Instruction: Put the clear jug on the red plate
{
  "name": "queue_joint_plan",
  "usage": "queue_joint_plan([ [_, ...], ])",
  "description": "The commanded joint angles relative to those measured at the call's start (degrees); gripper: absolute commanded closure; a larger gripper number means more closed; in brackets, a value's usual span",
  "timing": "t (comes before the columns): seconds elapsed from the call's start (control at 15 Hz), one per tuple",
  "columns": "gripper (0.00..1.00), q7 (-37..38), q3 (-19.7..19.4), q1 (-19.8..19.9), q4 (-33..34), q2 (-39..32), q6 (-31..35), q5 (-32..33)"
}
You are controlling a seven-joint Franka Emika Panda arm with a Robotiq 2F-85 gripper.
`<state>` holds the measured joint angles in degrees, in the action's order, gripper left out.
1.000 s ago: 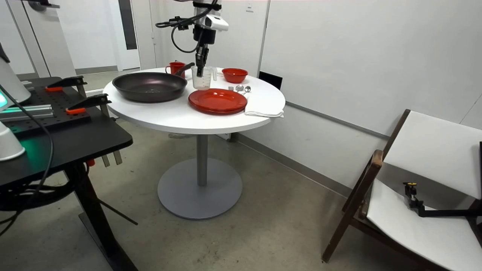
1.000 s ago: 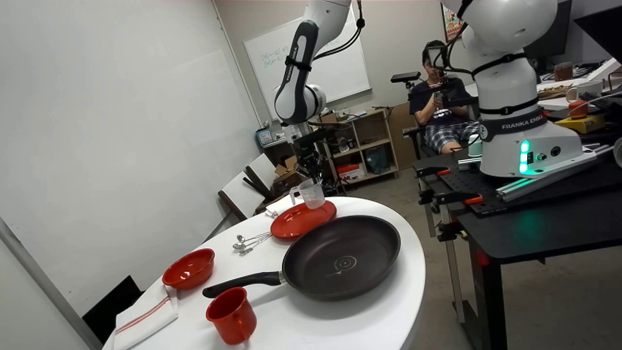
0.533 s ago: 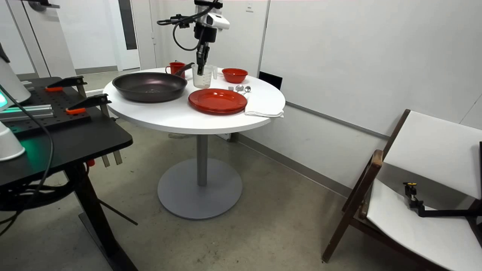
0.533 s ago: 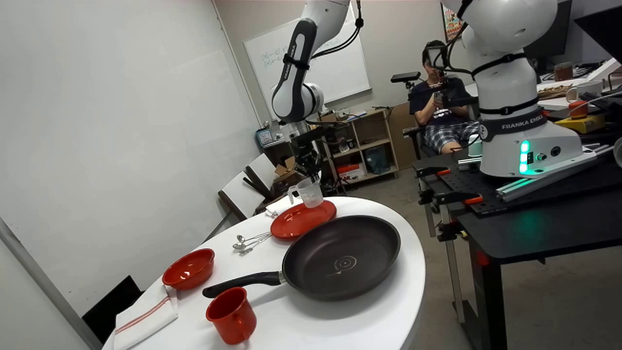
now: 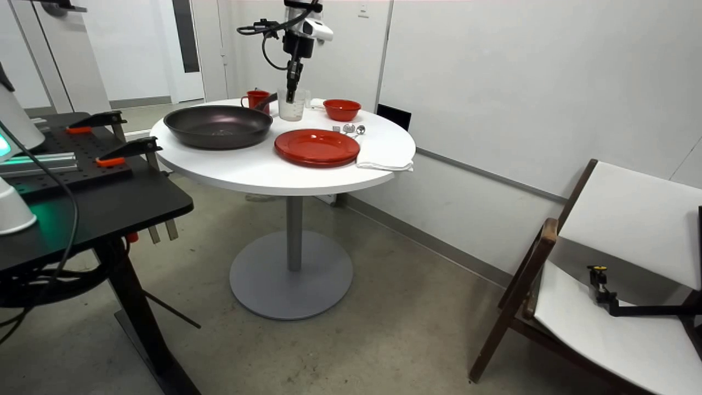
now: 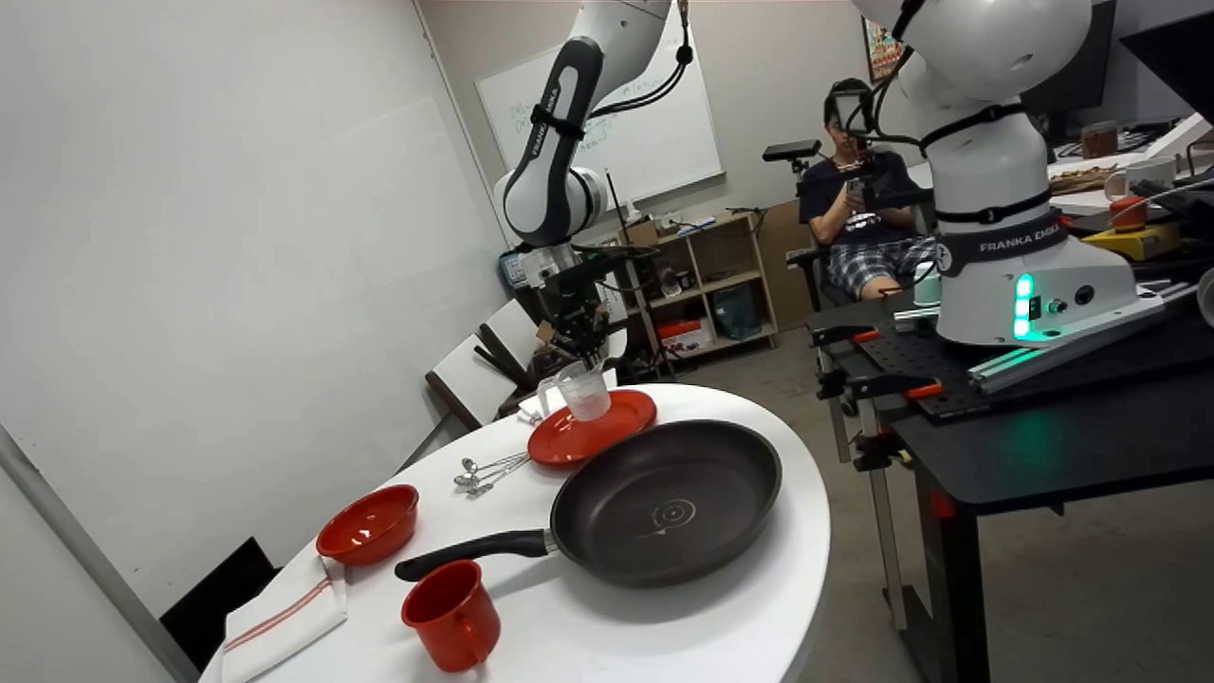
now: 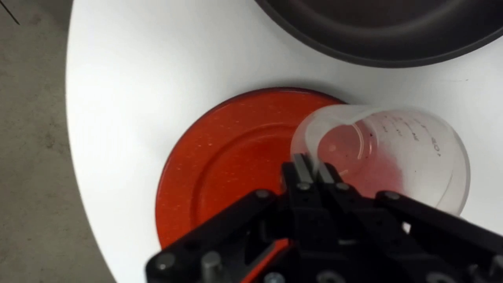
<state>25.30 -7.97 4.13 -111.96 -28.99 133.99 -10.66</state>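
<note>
The clear jug (image 5: 291, 113) hangs upright from my gripper (image 5: 291, 99), which is shut on its rim and wall. It also shows in an exterior view (image 6: 585, 395), where its base overlaps the red plate (image 6: 579, 442). In the wrist view, the fingertips (image 7: 313, 167) pinch the wall of the jug (image 7: 424, 157), one finger inside and one outside. Its base lies partly across the edge of the red plate (image 7: 184, 177) there. The plate (image 5: 317, 147) lies flat on the table, and its rim looks doubled. The jug appears to be held above the plate's height.
On the white table (image 5: 236, 167) stand a black pan (image 6: 664, 503), a red cup (image 6: 450, 617) and a red bowl (image 6: 368, 526). Measuring spoons (image 6: 484, 476) and a white cloth (image 5: 384, 156) lie beside the plate. The pan (image 7: 377, 43) is close to the jug.
The gripper and jug have moved, still joined: slightly up in one exterior picture, left and slightly down in another. The plate and other tableware have not moved.
</note>
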Motion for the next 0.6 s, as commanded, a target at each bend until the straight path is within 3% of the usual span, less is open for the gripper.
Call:
queue_joint_plan([
  [0.0, 0.99, 0.1, 1.1, -2.2, 9.5, -6.3, -3.7, 1.8],
  [0.53, 0.99, 0.1, 0.6, -3.8, 18.5, -12.8, -7.2, 3.6],
])
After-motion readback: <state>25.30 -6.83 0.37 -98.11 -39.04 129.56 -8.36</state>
